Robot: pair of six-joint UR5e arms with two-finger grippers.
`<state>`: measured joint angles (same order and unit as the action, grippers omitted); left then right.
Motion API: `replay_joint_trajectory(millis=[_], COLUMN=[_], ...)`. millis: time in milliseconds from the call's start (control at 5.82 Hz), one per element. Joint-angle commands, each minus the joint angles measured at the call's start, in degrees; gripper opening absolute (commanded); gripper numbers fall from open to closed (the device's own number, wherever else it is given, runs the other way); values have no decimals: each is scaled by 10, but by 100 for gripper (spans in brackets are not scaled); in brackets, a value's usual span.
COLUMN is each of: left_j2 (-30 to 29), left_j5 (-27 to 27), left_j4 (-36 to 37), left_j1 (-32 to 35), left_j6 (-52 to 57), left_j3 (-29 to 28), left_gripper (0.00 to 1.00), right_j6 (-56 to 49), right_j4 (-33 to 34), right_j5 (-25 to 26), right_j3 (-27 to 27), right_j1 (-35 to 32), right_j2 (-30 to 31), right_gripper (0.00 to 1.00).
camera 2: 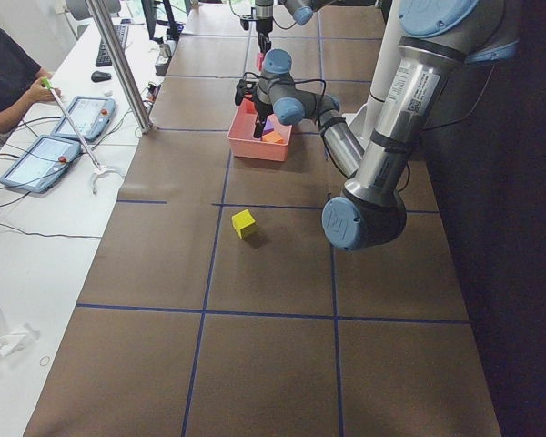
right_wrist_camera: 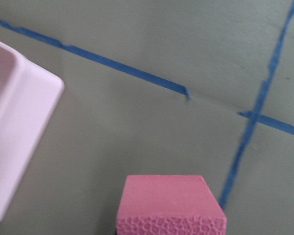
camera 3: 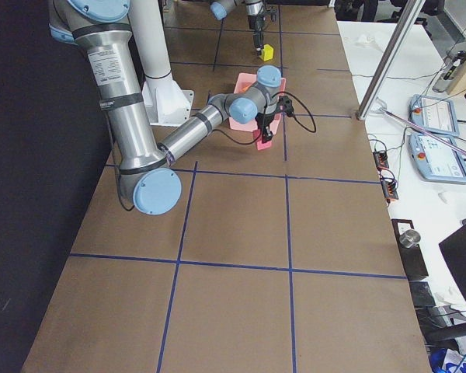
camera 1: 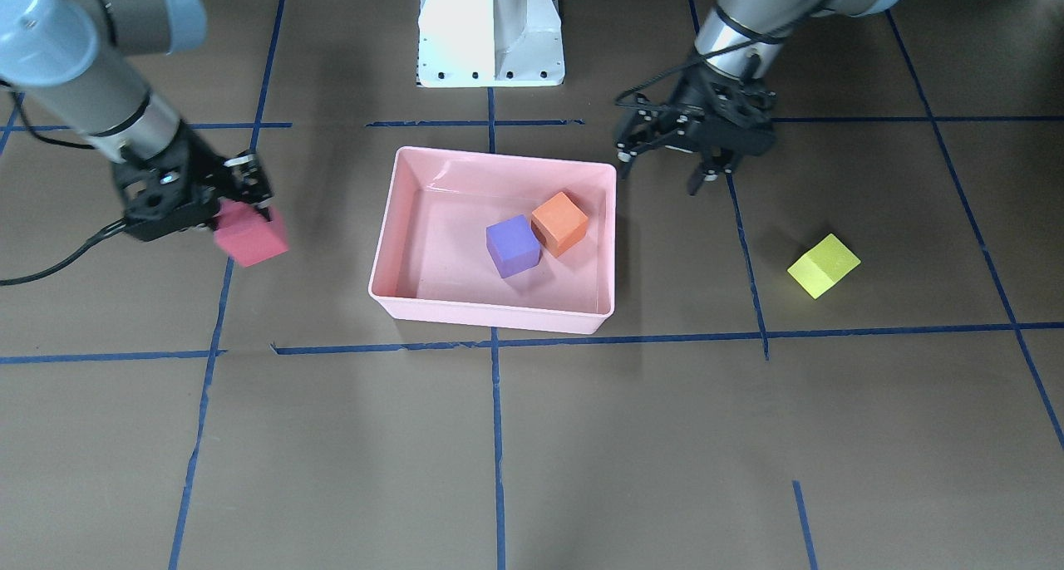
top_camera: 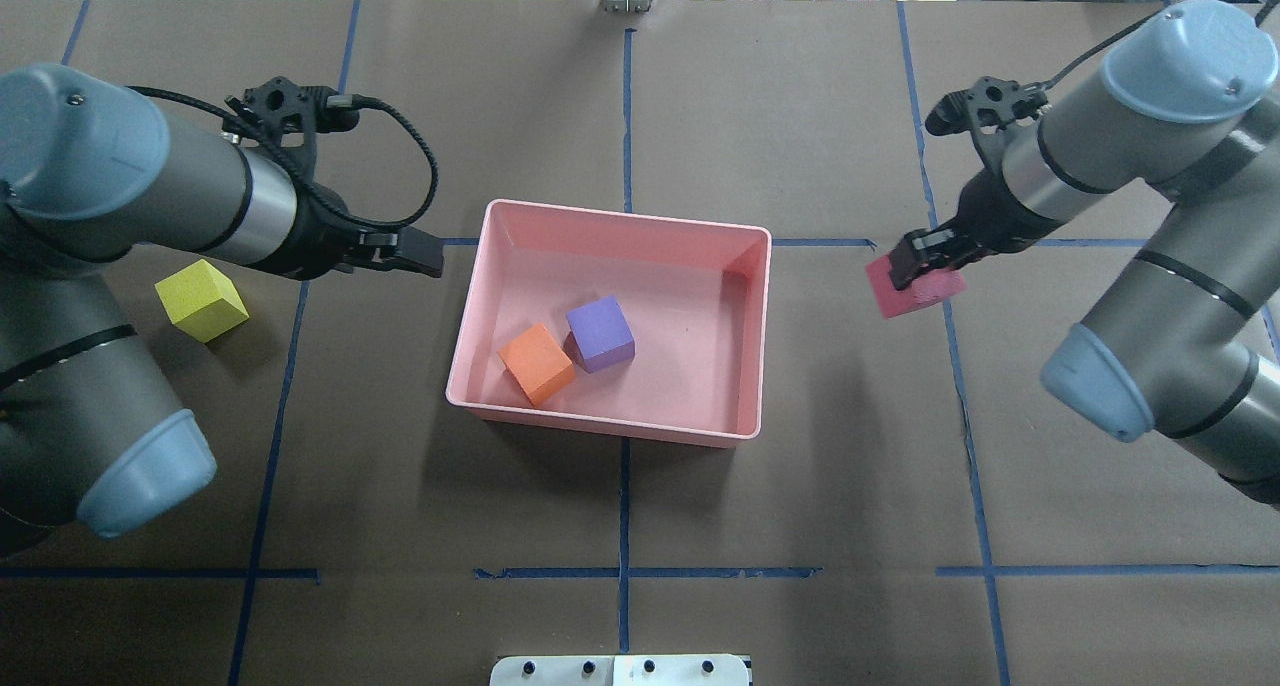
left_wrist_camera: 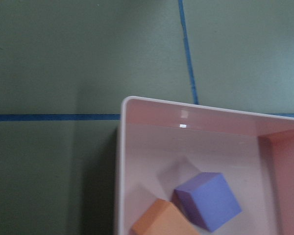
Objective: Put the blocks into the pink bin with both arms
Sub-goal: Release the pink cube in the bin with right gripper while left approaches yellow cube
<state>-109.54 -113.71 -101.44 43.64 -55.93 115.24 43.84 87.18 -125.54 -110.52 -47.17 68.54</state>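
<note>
The pink bin (camera 1: pixel 399 296) (top_camera: pixel 760 336) sits mid-table and holds the purple block (camera 1: pixel 512 245) (top_camera: pixel 600 333) and the orange block (camera 1: pixel 559 222) (top_camera: pixel 537 363), which touch each other. My right gripper (camera 1: pixel 247 214) (top_camera: pixel 914 266) is shut on the red block (camera 1: pixel 252 234) (top_camera: pixel 922 290) and holds it above the table, well clear of the bin's side. My left gripper (camera 1: pixel 662 171) (top_camera: pixel 412 252) is open and empty, just outside the bin's other side. The yellow-green block (camera 1: pixel 823 265) (top_camera: pixel 201 300) lies on the table beyond it. The left wrist view shows the bin corner (left_wrist_camera: pixel 125 105); the right wrist view shows the red block (right_wrist_camera: pixel 170 205).
The white pedestal (camera 1: pixel 490 30) stands behind the bin on the robot's side. Blue tape lines (camera 1: pixel 632 339) cross the brown table. An operator (camera 2: pixel 5 77) and tablets (camera 2: pixel 45 159) are at a side bench beyond the table's far edge.
</note>
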Motion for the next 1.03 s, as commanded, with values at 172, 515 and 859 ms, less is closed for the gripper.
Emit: replay_joint_trajectory(millis=[172, 515, 859], left_j2=[93, 91, 89], left_j5=[-75, -68, -66], left_j4=[-1, -2, -5], left_j1=[97, 97, 104], left_j6=[186, 202, 195], left_j3=[-4, -46, -106], left_gripper=[100, 100, 100], right_j6=[229, 249, 250], right_j4=[18, 18, 16], right_j5=[114, 164, 202], right_j3=[5, 44, 63], right_j1=[138, 181, 200], right_j2=[-124, -129, -133], right_gripper=[1, 3, 99])
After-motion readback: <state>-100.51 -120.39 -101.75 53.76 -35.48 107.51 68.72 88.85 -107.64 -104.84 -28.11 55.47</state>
